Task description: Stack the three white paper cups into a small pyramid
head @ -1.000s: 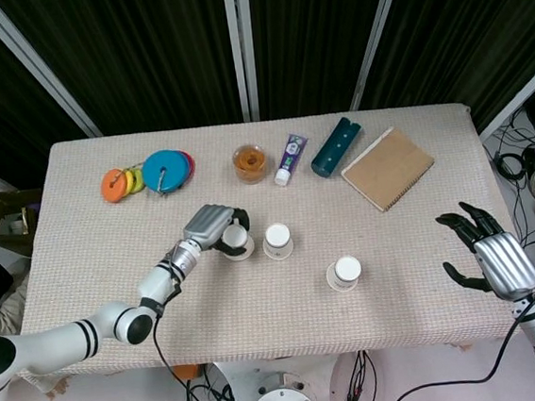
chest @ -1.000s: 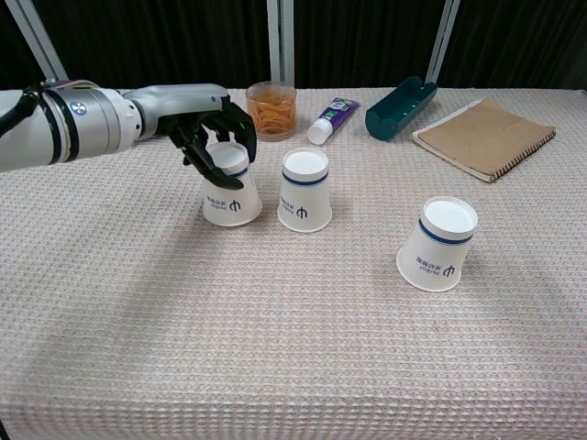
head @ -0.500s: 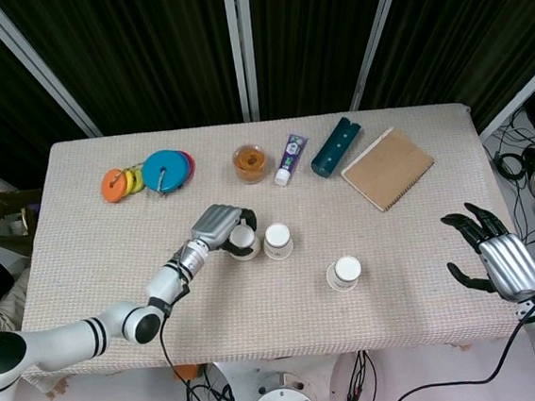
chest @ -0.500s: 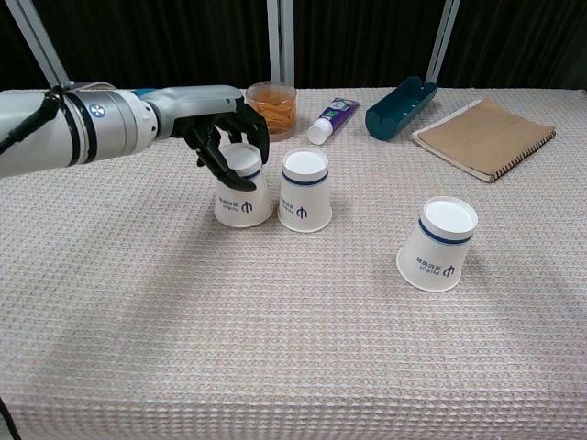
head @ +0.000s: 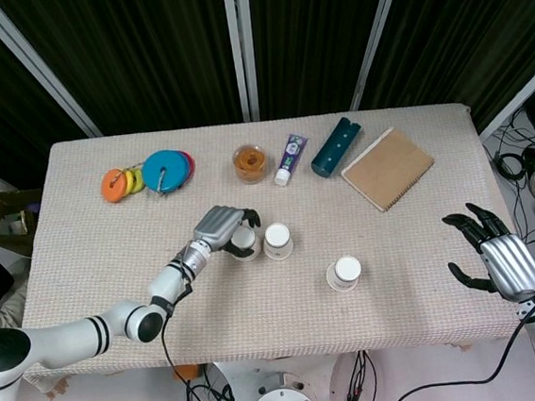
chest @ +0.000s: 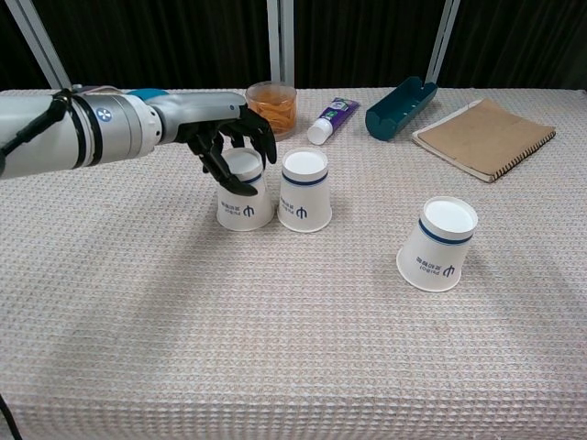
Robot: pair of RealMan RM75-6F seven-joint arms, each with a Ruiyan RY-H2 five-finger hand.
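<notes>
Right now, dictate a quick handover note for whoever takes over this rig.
Left hand grips the top of the leftmost upside-down white paper cup, which stands right beside the middle white paper cup, forming the base pair.
Right hand is open, holding nothing, above the table's right edge.
The third white paper cup stands apart to the right, also upside down.
Done: base nearly set.
Left: release the left cup, then place the third cup on top of the pair.
</notes>
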